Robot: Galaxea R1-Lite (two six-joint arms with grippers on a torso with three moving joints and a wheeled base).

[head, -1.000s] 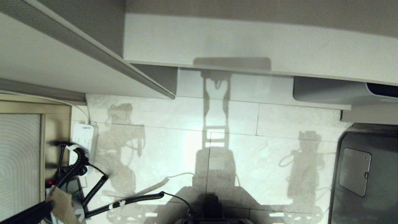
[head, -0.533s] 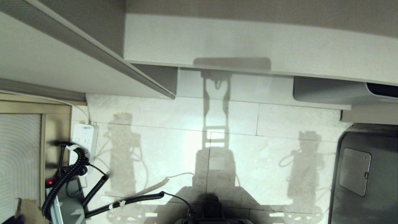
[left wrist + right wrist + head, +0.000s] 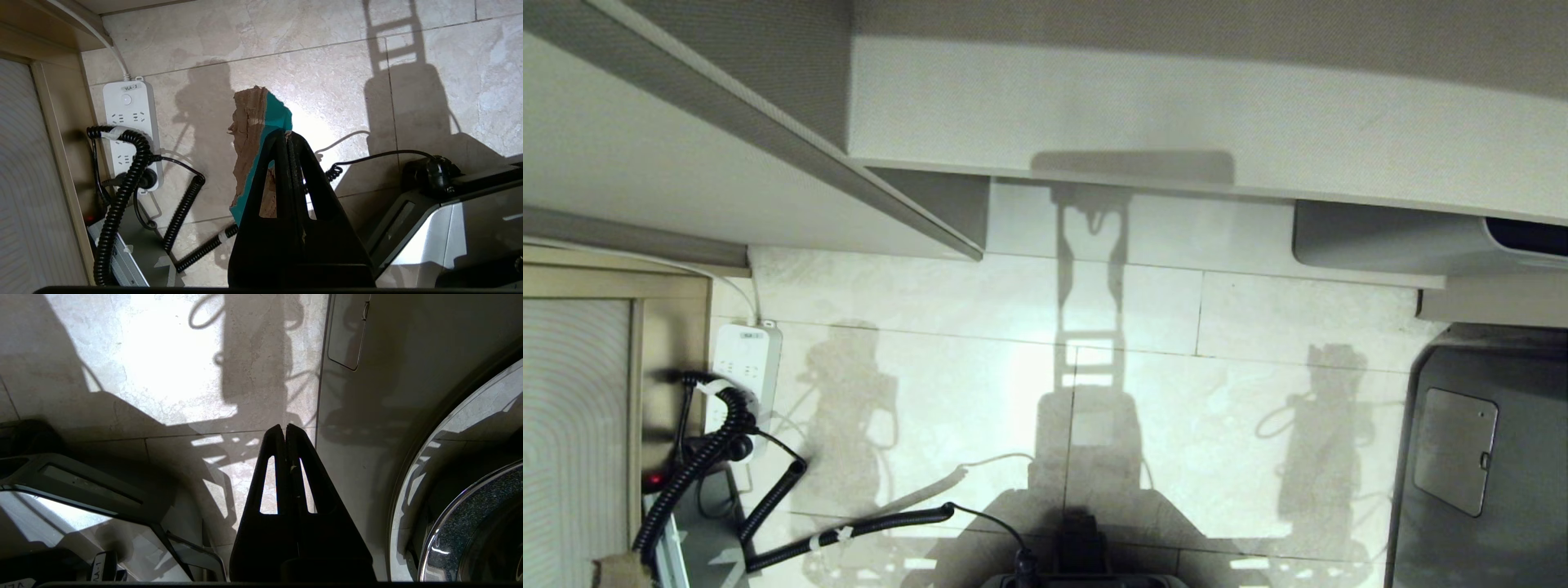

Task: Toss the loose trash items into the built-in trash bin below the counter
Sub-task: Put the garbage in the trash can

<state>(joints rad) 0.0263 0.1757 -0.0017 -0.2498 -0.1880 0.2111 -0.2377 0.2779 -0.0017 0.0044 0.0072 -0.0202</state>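
The left gripper (image 3: 286,136), clamping 1 cardboard scrap (image 3: 255,134), is sinking out of the head view, still undelivered; the right gripper (image 3: 284,430) is hanging closed and empty.

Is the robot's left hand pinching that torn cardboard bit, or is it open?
Shut on it. The left hand has its black fingers pressed together around the cardboard scrap.

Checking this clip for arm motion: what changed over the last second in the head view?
The cardboard scrap, clamped in the left gripper, slid down toward the head view's lower-left corner; only its tip shows now. The arm's floor shadow shifted too. Power strip, coiled cables and the shut, empty right gripper stayed put.
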